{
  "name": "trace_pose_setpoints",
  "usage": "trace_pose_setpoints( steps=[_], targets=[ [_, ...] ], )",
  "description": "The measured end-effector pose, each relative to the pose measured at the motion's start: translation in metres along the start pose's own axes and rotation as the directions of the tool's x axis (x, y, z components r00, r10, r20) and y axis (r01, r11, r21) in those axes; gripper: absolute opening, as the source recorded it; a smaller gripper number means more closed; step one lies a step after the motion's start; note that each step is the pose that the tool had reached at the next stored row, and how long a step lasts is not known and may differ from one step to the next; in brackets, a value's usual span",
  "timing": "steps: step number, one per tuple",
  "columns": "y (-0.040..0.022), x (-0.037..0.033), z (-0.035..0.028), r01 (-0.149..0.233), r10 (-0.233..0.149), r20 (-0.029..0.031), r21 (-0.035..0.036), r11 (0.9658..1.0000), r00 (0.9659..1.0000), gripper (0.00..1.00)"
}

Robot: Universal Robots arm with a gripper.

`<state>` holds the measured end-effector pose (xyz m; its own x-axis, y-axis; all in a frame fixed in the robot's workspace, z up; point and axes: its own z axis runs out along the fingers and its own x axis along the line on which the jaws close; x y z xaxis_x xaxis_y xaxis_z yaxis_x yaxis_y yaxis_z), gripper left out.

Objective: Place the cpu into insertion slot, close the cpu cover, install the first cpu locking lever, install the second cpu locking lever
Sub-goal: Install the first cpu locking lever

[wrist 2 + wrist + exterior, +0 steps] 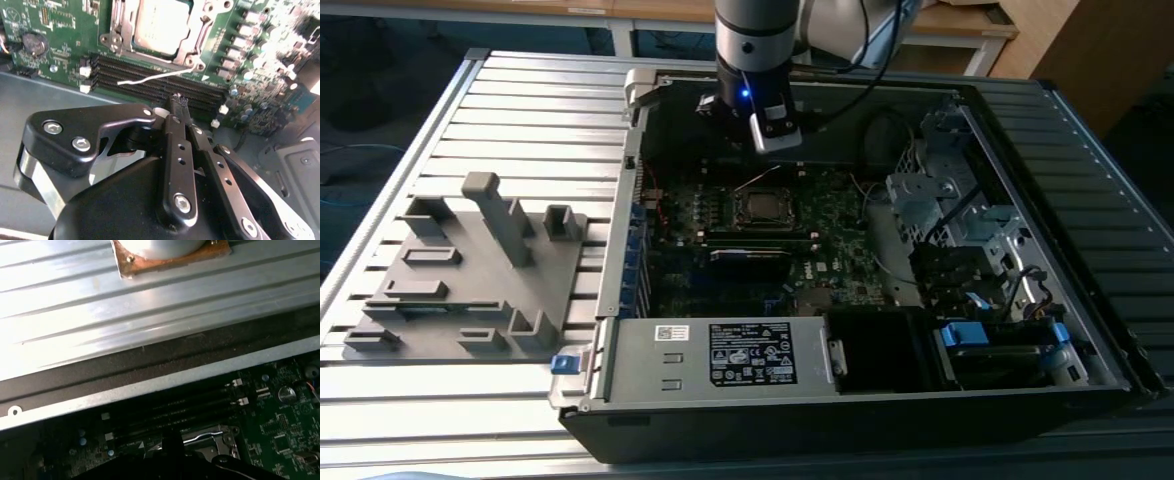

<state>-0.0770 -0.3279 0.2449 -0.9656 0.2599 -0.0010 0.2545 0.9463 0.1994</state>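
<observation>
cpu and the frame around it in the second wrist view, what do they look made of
The small square silver-grey cpu looks like metal on top, dull finish with a soft pale sheen. The thin silvery cpu cover frame around it seems stamped sheet metal, brighter, glinting edges.

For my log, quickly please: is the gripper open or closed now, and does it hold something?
Gripper: closed, with nothing seen between its tips, by the memory slots.
</observation>
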Motion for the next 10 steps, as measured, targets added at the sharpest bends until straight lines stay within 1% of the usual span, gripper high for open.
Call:
trace_pose_setpoints(
  steps=[1,2,7,10],
  targets=[
    [0.0004,0.0001,0.0003,0.0,-0.001,0.0029,0.0105,0.9999,1.0,0.1],
    [0.0008,0.0002,0.0006,0.001,-0.001,0.0048,0.0178,0.9998,1.0,0.1],
    [0.001,0.0003,0.0009,0.001,-0.001,0.0049,0.0187,0.9998,1.0,0.1],
    [0.0003,0.0003,0.0046,0.001,-0.001,0.0049,0.0187,0.9998,1.0,0.1]
  ],
)
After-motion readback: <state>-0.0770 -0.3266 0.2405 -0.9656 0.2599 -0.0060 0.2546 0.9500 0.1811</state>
